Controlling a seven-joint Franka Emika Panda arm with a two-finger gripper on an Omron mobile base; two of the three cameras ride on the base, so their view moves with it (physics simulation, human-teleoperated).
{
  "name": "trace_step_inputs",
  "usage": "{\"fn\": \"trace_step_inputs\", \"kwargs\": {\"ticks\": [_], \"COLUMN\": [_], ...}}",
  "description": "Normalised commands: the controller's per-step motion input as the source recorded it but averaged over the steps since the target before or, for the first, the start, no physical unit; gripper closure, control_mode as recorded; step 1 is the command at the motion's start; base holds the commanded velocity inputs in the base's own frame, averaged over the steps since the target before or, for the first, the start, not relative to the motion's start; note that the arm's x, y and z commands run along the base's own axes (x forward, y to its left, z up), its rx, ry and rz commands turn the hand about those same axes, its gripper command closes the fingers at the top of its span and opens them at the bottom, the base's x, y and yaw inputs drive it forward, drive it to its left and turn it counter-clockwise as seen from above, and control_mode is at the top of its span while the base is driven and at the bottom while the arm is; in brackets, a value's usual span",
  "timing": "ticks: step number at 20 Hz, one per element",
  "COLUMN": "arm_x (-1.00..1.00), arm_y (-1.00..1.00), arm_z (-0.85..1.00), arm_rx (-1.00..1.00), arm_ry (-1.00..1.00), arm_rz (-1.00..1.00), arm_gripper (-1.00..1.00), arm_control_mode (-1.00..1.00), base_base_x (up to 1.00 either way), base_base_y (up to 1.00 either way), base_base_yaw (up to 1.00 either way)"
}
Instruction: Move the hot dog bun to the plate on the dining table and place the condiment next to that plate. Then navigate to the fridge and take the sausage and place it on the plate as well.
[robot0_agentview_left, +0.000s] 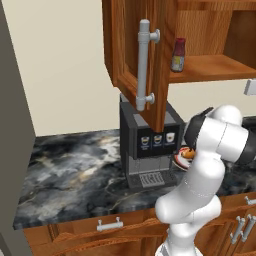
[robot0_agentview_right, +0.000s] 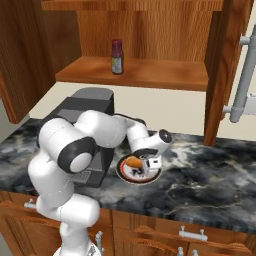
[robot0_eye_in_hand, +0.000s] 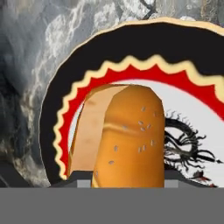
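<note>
While the hot dog bun (robot0_eye_in_hand: 127, 140) lies on a round plate with a dark rim (robot0_eye_in_hand: 87, 57) and a red zigzag band, we see it fill the hand view, orange-tan and speckled with seeds, rising straight up from between the finger tips at the bottom edge. From the right base view we find the same bun (robot0_agentview_right: 133, 162) on that decorated plate (robot0_agentview_right: 125, 176), which sits on the marbled wall counter (robot0_agentview_right: 210, 180) just beside a dark coffee machine (robot0_agentview_right: 85, 107). Directly over the bun hangs the gripper (robot0_agentview_right: 142, 170), its jaws drawn in close on either side of the roll; we cannot tell whether they have hold of it yet. In the left base view the white arm hides most of the plate, leaving a sliver of bun (robot0_agentview_left: 186, 153) showing at the machine's right side. Above the counter, the condiment (robot0_agentview_right: 117, 57), a slim red-capped bottle, stands upright on the wooden shelf of an open cabinet (robot0_agentview_right: 150, 75), well apart from the gripper. Beside it a cabinet door (robot0_agentview_left: 125, 55) with a long grey bar handle (robot0_agentview_left: 143, 65) stands open.
</note>
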Motion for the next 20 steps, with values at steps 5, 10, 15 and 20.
{"fn": "trace_step_inputs", "kwargs": {"ticks": [5, 10, 15, 20], "arm_x": [-0.78, -0.94, -0.91, -0.70], "arm_y": [0.00, 0.00, 0.03, 0.19], "arm_z": [0.57, 0.77, 0.78, 0.97], "arm_rx": [-0.02, -0.07, -0.10, -0.15], "arm_ry": [-0.13, -0.23, -0.27, -0.12], "arm_rz": [0.05, 0.09, 0.12, 0.09], "arm_gripper": [1.00, 1.00, 1.00, 1.00], "arm_control_mode": [-1.00, -1.00, -1.00, -1.00], "base_base_x": [0.00, 0.00, 0.00, 0.00], "base_base_y": [0.00, 0.00, 0.00, 0.00], "base_base_yaw": [0.00, 0.00, 0.00, 0.00]}}
